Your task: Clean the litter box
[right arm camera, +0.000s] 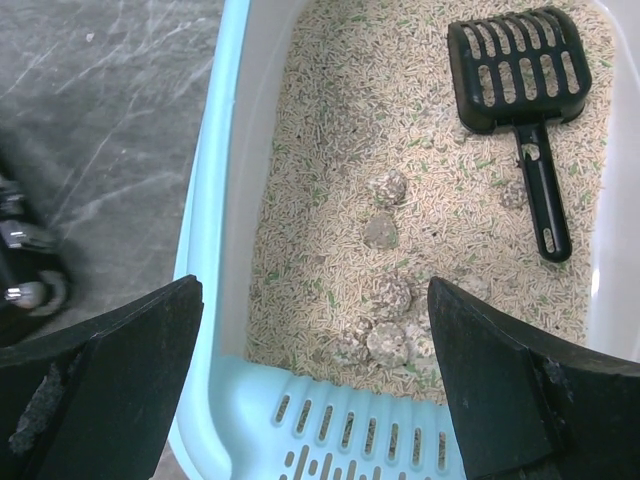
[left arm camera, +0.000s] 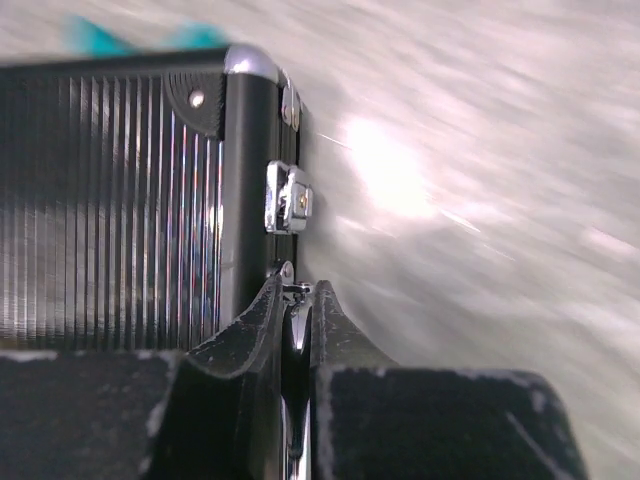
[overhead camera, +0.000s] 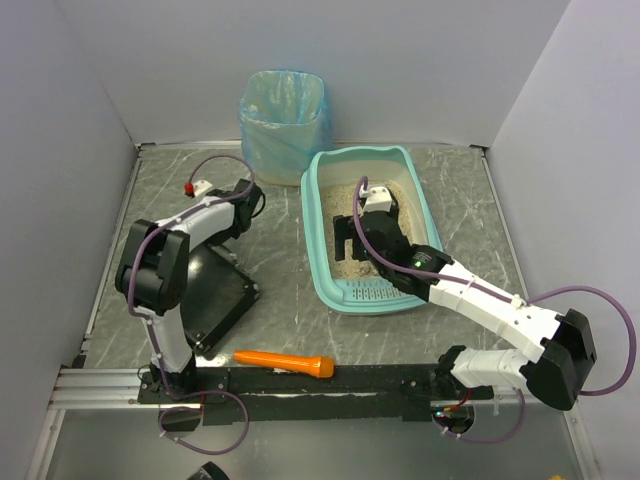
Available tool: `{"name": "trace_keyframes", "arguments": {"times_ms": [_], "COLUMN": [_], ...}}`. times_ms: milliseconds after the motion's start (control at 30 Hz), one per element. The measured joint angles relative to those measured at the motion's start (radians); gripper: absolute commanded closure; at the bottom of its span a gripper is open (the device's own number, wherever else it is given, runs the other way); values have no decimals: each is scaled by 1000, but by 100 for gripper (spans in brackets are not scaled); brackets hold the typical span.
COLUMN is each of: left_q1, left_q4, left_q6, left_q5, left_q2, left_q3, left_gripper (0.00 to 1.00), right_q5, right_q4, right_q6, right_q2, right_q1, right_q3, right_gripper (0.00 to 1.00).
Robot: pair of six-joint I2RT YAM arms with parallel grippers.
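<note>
The light teal litter box lies at mid table, its slotted lip at the near end. Beige litter fills it, with several grey clumps. A black slotted scoop lies on the litter at the far right. My right gripper is open and empty, hovering over the near end of the box, also seen from the top. My left gripper is shut on a thin chrome fitting at the edge of the black ribbed case; from the top it sits left of the box.
A waste bin lined with a blue bag stands behind the box at the back wall. The flat black case lies left of the box. An orange handled tool lies by the near rail. Grey walls close in both sides.
</note>
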Motion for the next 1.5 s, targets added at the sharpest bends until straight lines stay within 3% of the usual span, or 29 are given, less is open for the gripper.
{"name": "trace_keyframes", "arguments": {"times_ms": [233, 467, 533, 567, 633, 700, 800, 867, 900, 1067, 1167, 1367, 1500], "left_q1": [55, 65, 65, 67, 72, 71, 58, 50, 48, 32, -13, -169, -201], "left_q4": [-190, -257, -264, -270, -278, -305, -278, -227, -204, -62, 39, 183, 243], "left_q6": [15, -16, -11, -8, 17, 76, 184, 255, 280, 385, 395, 361, 326], "left_q5": [-222, -253, -237, -224, -196, -158, -74, -6, 22, 204, 325, 566, 636], "left_q2": [62, 108, 109, 109, 108, 79, -54, -179, -230, -479, -569, -569, -567], "left_q3": [-34, 11, 22, 30, 45, 60, 72, 93, 104, 122, 41, -153, -243], "left_gripper": [99, 99, 87, 72, 62, 40, 19, 14, 1, 1, 1, 1, 1], "right_q5": [3, 2, 2, 2, 3, 4, 6, 7, 8, -21, -60, -120, -129], "right_q4": [-3, -5, -6, -6, -16, -26, -39, -48, -54, -67, -68, -74, -74], "right_q6": [-3, -4, -5, -5, -6, -6, -9, -10, -10, -27, -36, -58, -65], "right_q2": [2, 2, 2, 2, 3, 6, 6, 6, 6, 3, 3, 3, 35], "right_q1": [-5, -10, -10, -10, -10, -10, -10, -10, -10, -11, -11, 9, 55], "right_q3": [0, 0, 0, 1, 7, 19, 34, 40, 42, 45, 45, 35, 34], "right_gripper": [0, 0, 0, 0, 0, 0, 0, 0, 0, 0, 0, 0, 0]}}
